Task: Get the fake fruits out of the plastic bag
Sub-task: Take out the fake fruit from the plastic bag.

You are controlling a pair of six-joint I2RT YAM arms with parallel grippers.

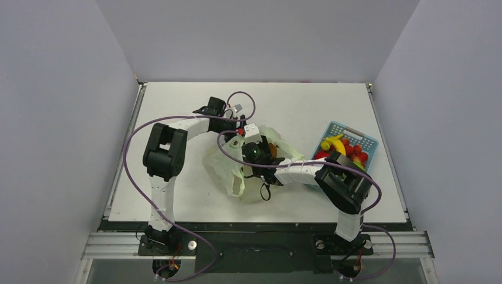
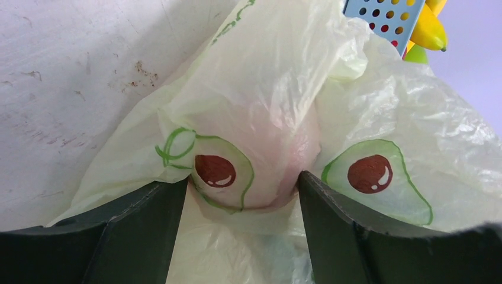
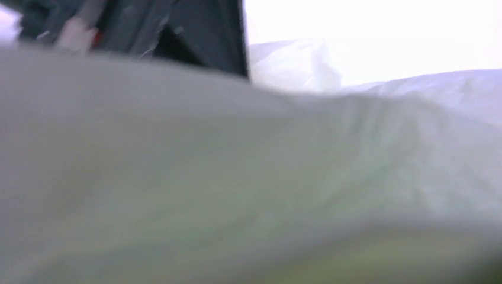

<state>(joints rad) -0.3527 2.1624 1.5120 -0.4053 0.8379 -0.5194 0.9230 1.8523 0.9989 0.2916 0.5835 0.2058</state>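
Observation:
The pale yellow-green plastic bag [image 1: 228, 168] lies crumpled at the table's middle. In the left wrist view the bag [image 2: 266, 89] shows avocado prints and a pinkish bulge. My left gripper [image 1: 244, 135] is at the bag's far side. Its jaws [image 2: 243, 183] press on that bulge from both sides. My right gripper [image 1: 256, 155] reaches into the bag from the right, its fingers hidden by plastic. An orange shape [image 1: 272, 147] shows beside it. The right wrist view is filled with blurred bag film [image 3: 237, 177]. Fake fruits, a yellow banana [image 1: 331, 143] and red ones [image 1: 354, 151], lie in the basket.
The blue lattice basket [image 1: 355, 131] stands at the right of the table, close to the right arm's elbow; its corner [image 2: 385, 15] and the banana [image 2: 429, 32] show in the left wrist view. Purple cables loop over both arms. Grey walls enclose the table.

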